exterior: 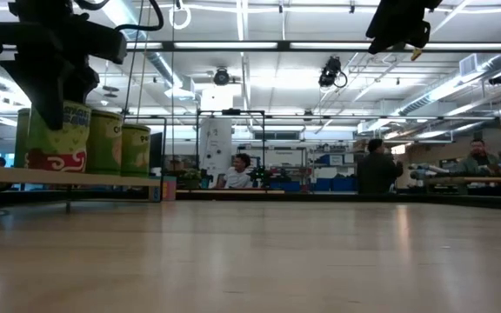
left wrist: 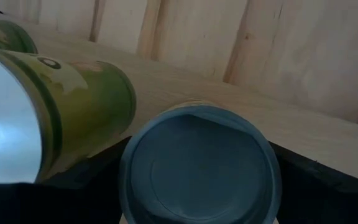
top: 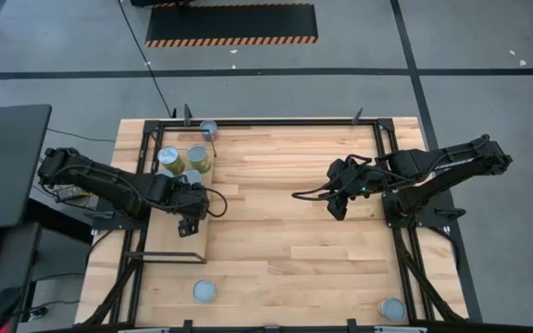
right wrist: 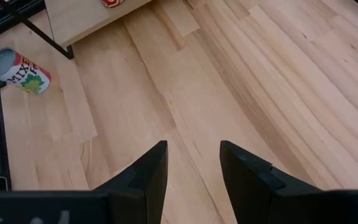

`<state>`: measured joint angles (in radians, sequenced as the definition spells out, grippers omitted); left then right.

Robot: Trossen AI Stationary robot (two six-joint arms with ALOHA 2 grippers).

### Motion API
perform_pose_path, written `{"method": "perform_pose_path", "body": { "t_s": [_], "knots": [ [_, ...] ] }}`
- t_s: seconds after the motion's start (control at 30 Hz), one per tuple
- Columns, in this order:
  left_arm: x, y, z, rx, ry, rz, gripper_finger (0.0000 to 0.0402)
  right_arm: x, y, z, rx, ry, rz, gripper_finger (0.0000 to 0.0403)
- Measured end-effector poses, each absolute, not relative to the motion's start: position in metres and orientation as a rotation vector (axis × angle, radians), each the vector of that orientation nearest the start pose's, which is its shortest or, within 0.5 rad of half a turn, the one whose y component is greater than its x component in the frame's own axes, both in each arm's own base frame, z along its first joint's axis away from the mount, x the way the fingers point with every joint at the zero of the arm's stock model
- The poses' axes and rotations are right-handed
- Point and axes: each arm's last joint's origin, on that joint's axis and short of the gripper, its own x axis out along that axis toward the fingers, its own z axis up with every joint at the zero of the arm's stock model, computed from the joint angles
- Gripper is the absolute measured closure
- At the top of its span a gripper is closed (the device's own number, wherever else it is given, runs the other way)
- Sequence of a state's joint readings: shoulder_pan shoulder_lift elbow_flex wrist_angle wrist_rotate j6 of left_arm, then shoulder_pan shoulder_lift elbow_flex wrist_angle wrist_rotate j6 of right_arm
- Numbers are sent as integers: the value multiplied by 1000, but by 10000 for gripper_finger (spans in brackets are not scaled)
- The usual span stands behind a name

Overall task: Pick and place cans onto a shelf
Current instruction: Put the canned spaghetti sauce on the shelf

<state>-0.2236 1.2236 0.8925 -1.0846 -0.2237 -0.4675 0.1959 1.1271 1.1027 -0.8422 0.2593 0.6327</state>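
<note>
From above, we see the left hand (top: 191, 215) over the shelf (top: 176, 242), a pale board in a black frame along the desk's left edge. Its wrist view looks straight down on the grey top of a can (left wrist: 199, 165) lying between the 2 dark fingers (left wrist: 319, 186), and level with the desk the arm's dark body covers the top of the nearest can. The fingers sit on either side of this can, but we cannot tell whether they grip it or have let go. It stands upright on the shelf, long axis vertical, just beside 2 more upright cans (top: 181, 160) toward the shelf's far end.

The right hand (top: 337, 205) hovers over the bare middle of the desk (top: 285, 240), fingers parted and holding nothing.

Loose cans wait at the desk's edges: 1 at the far edge (top: 208, 128), 1 at the near edge left of centre (top: 204, 291), and 1 at the near right corner (top: 392, 308). The right wrist view shows the near-left one again, standing upright.

We judge that the near-right can falls to the right arm, and the near-left can lies closer to the left arm.
</note>
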Motion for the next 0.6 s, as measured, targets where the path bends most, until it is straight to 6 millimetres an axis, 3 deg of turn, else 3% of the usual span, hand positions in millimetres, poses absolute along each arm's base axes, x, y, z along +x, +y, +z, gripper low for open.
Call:
{"method": "perform_pose_path", "body": {
  "t_s": [0.4, 0.6],
  "knots": [
    [193, -37, 234, -59, 1332, 329, 109, 212, 35, 323, 402, 788, -322, 249],
    [193, -36, 234, -45, 1329, 340, 68, 212, 35, 323, 407, 791, -313, 249]
  ]
}}
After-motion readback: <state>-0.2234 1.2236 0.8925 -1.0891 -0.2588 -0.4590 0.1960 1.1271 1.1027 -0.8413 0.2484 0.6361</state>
